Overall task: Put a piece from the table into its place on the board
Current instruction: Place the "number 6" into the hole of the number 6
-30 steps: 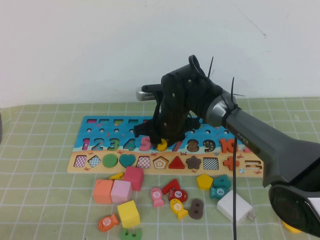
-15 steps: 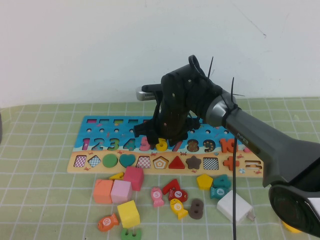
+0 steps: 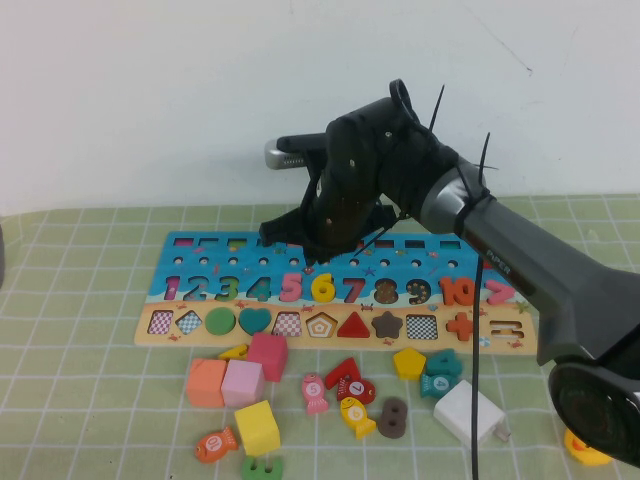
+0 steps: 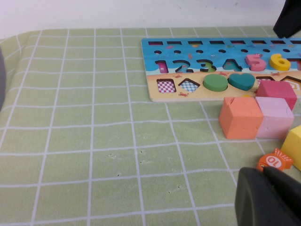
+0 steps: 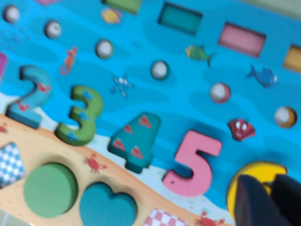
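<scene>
While the right arm reaches across from the right side in the high view, the right gripper (image 3: 322, 252) hangs over the blue band of the board (image 3: 200, 245), just above the number row. Its fingers point down and look nearly closed, and they hold nothing. The yellow 6 (image 3: 322, 288) lies in the number row, between the pink 5 (image 3: 291, 287) and the red 7 (image 3: 353, 290), apart from the fingers. The board lies on the table (image 3: 80, 380) with its green grid cloth. In front of the board there are loose blocks, among them an orange cube (image 3: 206, 382) and a yellow cube (image 3: 257, 427).

From the left wrist view, the left gripper (image 4: 268, 197) shows only as a dark shape low over the cloth, near an orange fish (image 4: 275, 160), and I cannot tell how its fingers stand. The board's near end shows the yellow 6 (image 4: 281, 61) sitting in the row after the 5.

From the right wrist view, the dark fingertips (image 5: 256, 202) are close together just over the yellow 6 (image 5: 256, 176), which sits beside the pink 5 (image 5: 195, 162). Nothing is between them.
</scene>
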You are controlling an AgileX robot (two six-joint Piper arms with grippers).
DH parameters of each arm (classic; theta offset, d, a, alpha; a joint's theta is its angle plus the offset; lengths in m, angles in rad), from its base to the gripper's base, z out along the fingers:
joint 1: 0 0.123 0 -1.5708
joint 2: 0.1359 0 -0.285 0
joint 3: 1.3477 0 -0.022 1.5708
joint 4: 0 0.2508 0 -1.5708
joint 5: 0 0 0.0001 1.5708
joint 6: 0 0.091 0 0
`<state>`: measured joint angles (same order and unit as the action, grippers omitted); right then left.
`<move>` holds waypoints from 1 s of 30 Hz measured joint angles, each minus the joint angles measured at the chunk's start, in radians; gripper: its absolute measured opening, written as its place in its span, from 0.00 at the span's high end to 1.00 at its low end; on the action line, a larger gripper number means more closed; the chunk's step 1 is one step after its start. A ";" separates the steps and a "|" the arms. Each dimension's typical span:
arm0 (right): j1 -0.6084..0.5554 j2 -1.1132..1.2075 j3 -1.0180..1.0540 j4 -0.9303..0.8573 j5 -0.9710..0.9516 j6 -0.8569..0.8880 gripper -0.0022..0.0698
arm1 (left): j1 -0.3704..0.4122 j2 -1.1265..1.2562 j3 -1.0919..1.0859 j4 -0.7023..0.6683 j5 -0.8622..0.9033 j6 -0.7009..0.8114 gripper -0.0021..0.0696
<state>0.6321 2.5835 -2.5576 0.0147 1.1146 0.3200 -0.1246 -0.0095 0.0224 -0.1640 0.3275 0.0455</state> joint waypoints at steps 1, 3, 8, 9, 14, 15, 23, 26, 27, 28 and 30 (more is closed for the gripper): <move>0.000 0.000 0.000 0.000 -0.005 -0.005 0.88 | 0.000 0.000 0.000 0.000 0.000 0.000 0.97; 0.000 0.000 0.000 0.003 -0.017 -0.015 0.93 | 0.000 0.000 0.000 0.000 0.000 0.000 0.97; 0.000 0.006 0.000 0.011 -0.031 -0.031 0.97 | 0.000 0.000 0.000 0.000 0.000 0.000 0.97; 0.000 0.010 -0.001 0.011 -0.032 -0.032 0.97 | 0.000 0.000 0.000 0.000 0.000 0.000 0.97; 0.000 0.042 -0.001 0.022 -0.032 -0.033 0.97 | 0.000 0.000 0.000 0.000 0.000 0.000 0.97; 0.000 0.050 -0.001 0.026 -0.032 -0.033 0.97 | 0.000 0.000 0.000 0.000 0.000 0.000 0.97; 0.000 0.058 -0.001 0.037 -0.060 -0.033 0.97 | 0.000 0.000 0.000 0.000 0.000 0.000 0.97; 0.000 0.046 -0.001 0.037 -0.073 -0.037 0.97 | 0.000 0.000 0.000 0.000 0.000 0.000 0.97; 0.000 0.037 -0.001 0.035 -0.073 -0.041 0.97 | 0.000 0.000 0.000 0.000 0.000 0.000 0.97; 0.000 0.029 -0.001 0.029 -0.070 -0.050 0.97 | 0.000 0.000 0.000 0.000 0.000 0.000 0.97; 0.000 -0.003 -0.001 0.009 -0.053 -0.078 0.97 | 0.000 0.000 0.000 0.000 0.000 0.000 0.97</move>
<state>0.6321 2.5803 -2.5590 0.0235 1.0618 0.2415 -0.1246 -0.0095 0.0224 -0.1640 0.3275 0.0455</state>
